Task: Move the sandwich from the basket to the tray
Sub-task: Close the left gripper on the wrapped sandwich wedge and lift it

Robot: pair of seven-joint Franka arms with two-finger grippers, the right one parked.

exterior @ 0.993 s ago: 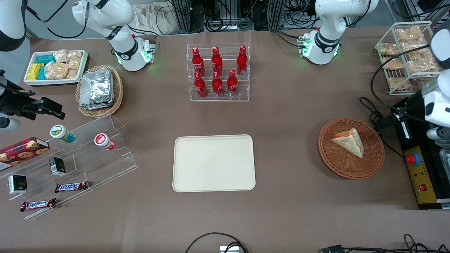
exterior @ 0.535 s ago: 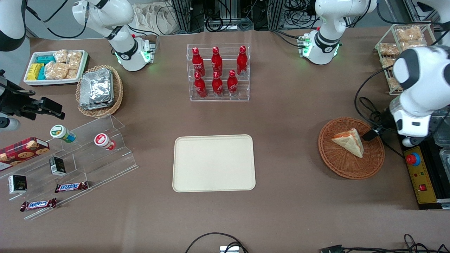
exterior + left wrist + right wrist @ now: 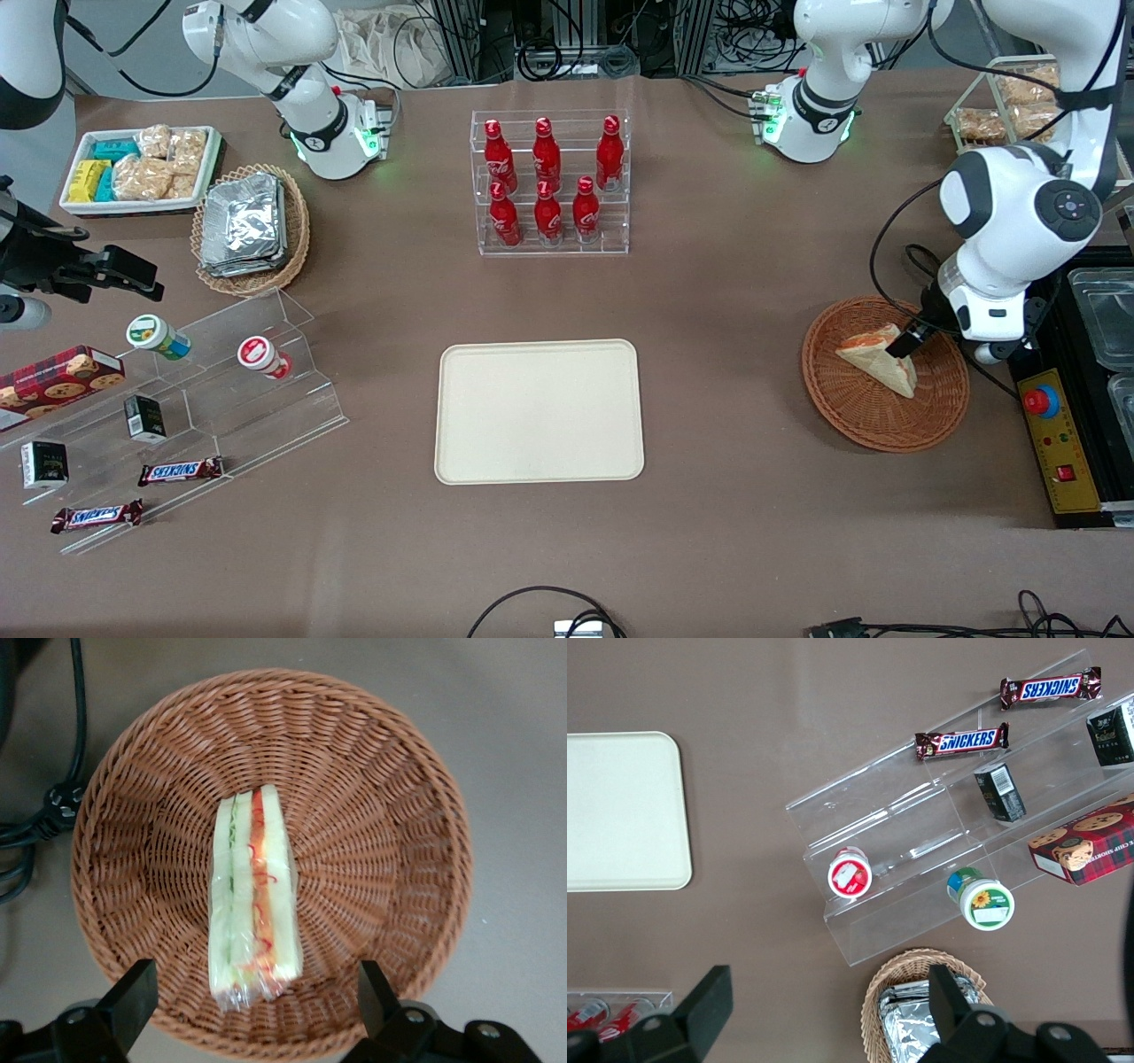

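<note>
The sandwich point(image 3: 875, 361), a wrapped white-bread wedge with orange-red and green filling, lies in the round reddish-brown wicker basket point(image 3: 886, 421) toward the working arm's end of the table. My gripper point(image 3: 907, 342) hangs just above the basket, over the sandwich's edge. In the left wrist view the sandwich point(image 3: 251, 895) lies lengthwise in the middle of the basket point(image 3: 381, 815). There the gripper point(image 3: 254, 997) stands open, and its two black fingers point(image 3: 133, 999) straddle the sandwich's near end without touching it. The cream tray point(image 3: 539, 412) lies bare at the table's middle.
A black control box with a red button point(image 3: 1042, 401) lies beside the basket, and black cables point(image 3: 930, 275) run next to it. A clear rack of red bottles point(image 3: 549, 186) stands farther from the front camera than the tray. A wire rack of snack packets point(image 3: 1010, 124) stands at the table's corner.
The left arm has come down over the basket. Its gripper, earlier high over the basket, now hangs lower above the sandwich. The sandwich has not moved.
</note>
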